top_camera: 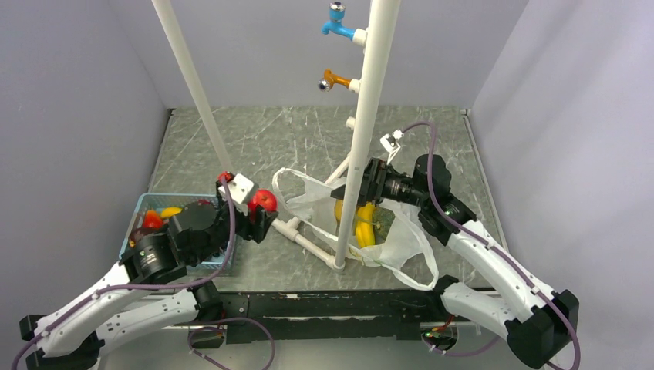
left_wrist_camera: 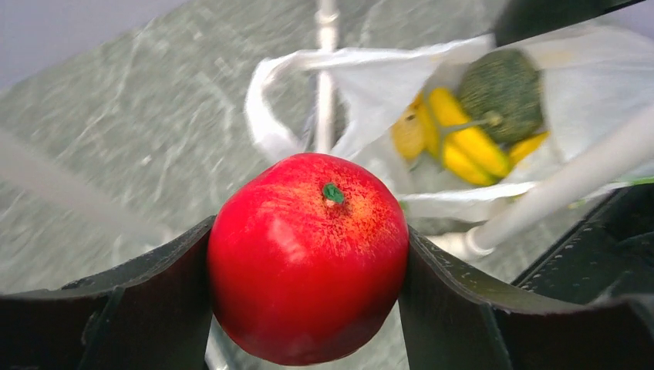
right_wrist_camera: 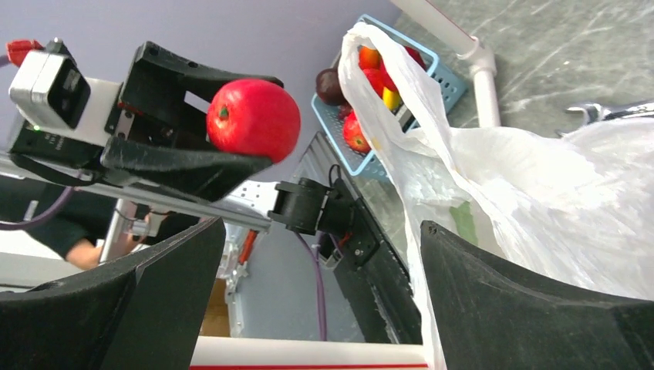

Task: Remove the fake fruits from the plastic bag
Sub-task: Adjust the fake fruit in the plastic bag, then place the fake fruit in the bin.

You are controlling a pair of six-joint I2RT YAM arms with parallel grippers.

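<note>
My left gripper (top_camera: 262, 213) is shut on a glossy red apple (top_camera: 264, 200), held above the table between the light-blue basket and the plastic bag (top_camera: 397, 239). In the left wrist view the apple (left_wrist_camera: 308, 254) fills the space between the black fingers (left_wrist_camera: 154, 301). The white translucent bag lies open at mid-table with yellow bananas (top_camera: 364, 223) inside; the left wrist view also shows a green melon (left_wrist_camera: 501, 85) in it. My right gripper (top_camera: 369, 181) is open at the bag's far edge, its jaws wide apart with bag film (right_wrist_camera: 540, 177) beside one finger (right_wrist_camera: 532, 308).
A light-blue basket (top_camera: 137, 214) at the left holds several fruits. A white pipe frame stands over the table: an upright pole (top_camera: 362, 131) passes in front of the bag, a slanted pole (top_camera: 193, 85) and a floor pipe (top_camera: 308, 240) beside it. Blue (top_camera: 337, 27) and orange (top_camera: 333, 79) taps stick out.
</note>
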